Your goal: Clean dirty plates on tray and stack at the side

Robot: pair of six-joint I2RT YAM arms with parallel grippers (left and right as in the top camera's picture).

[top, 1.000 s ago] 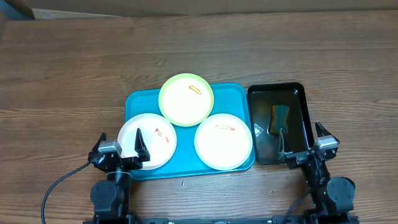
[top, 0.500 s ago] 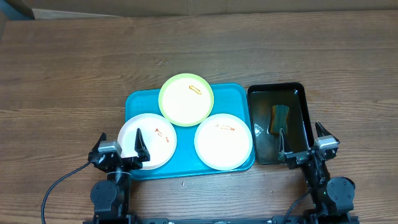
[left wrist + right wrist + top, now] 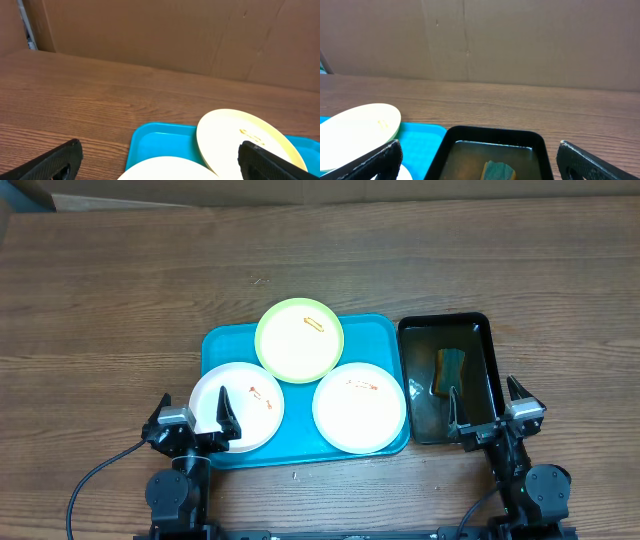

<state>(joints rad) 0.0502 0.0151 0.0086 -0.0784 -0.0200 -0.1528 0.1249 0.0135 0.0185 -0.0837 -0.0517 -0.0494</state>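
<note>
Item: wooden table [image 3: 120,300], backed by a brown cardboard wall [image 3: 150,30]. Item: tray [image 3: 225,345], teal-blue, rectangular with a raised rim, lying flat at the table's middle near the arms. Item: plates, three, all on the tray, each with a small orange-red smear: yellow-green plate [image 3: 299,340] at the far side, overhanging the tray's far rim and tilted in the left wrist view, its near edge meeting the other two (resting on them or only touching cannot be told); left white plate [image 3: 255,415] at the near left corner, overhanging the tray's left edge; right white plate [image 3: 359,407] at the near right. Item: black tray [image 3: 443,320], smaller, just beside the teal tray's right edge, holding water and a green-and-yellow sponge [image 3: 450,370]. Item: left gripper [image 3: 193,412], jaws spread wide, nothing between them, one finger over the left white plate as seen from overhead. Item: right gripper [image 3: 487,405], jaws likewise spread wide and empty, at the black tray's near end
</note>
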